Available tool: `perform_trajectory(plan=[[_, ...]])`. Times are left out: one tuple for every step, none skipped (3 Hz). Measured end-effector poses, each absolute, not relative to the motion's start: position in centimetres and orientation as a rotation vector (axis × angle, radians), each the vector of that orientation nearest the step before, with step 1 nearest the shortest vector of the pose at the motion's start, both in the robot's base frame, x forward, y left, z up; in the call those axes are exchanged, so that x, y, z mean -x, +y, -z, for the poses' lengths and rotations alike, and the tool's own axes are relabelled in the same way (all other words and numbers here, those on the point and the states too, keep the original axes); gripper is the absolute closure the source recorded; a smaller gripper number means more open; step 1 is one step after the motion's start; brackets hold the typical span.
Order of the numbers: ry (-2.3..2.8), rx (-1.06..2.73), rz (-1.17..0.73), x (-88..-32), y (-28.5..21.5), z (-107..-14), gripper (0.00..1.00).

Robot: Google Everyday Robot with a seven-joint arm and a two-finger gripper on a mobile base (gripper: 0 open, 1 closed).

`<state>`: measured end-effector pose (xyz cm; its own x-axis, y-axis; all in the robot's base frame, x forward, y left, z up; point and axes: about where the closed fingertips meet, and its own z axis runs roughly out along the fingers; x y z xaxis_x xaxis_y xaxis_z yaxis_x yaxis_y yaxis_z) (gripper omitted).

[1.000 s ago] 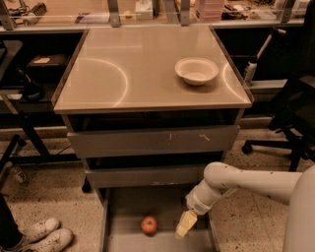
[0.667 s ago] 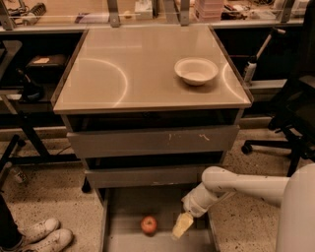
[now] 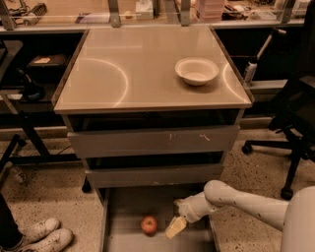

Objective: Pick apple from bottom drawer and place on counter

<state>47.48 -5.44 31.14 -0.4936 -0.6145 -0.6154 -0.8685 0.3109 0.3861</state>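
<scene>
Speckled floor (image 3: 59, 197) all round, cluttered bench (image 3: 147, 10) behind, black office chair (image 3: 295, 123) off to one side, white shoes (image 3: 42, 235) at the lower corner. Centre of view: the counter (image 3: 123, 64), glossy beige, carrying a white bowl (image 3: 197, 70) toward the chair side. Below it, two shallow drawers (image 3: 152, 141) with scuffed fronts; lowest of all, the bottom drawer (image 3: 115, 216) pulled well open, flat grey floor exposed.

On that drawer floor, the apple (image 3: 149, 225), roughly mid-width, apart from both side walls. Round, so no long axis to line up with — free choice of approach angle.

Down inside the same drawer, the gripper (image 3: 175, 227), at the end of the white arm (image 3: 236, 197) reaching in from the chair side, tip slanted down toward the fruit. Near the apple but not touching, a strip of bare drawer floor between. Open or closed — cannot tell from this view.

Key relation for the coming move: apple sideways from the gripper, toward the shoe side of the drawer, at about the same depth and level. Judged step: final approach, grasp not yet made. Likely calls for a short sideways slide to bring the fruit into the grip, then a lift past the two drawer fronts above before heading for the counter
</scene>
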Motion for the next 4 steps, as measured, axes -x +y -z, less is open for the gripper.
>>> perform_trajectory(plan=[[2.23,1.327,-0.994,-47.5,-5.4,-31.1,0.0],[2.192,1.338,-0.977,-48.3,-4.9,-29.8,0.0],[2.177,1.296,-0.99,-49.3,-4.6,-24.7,0.0],[2.179,1.289,-0.993,-49.3,-4.6,-24.4,0.0]])
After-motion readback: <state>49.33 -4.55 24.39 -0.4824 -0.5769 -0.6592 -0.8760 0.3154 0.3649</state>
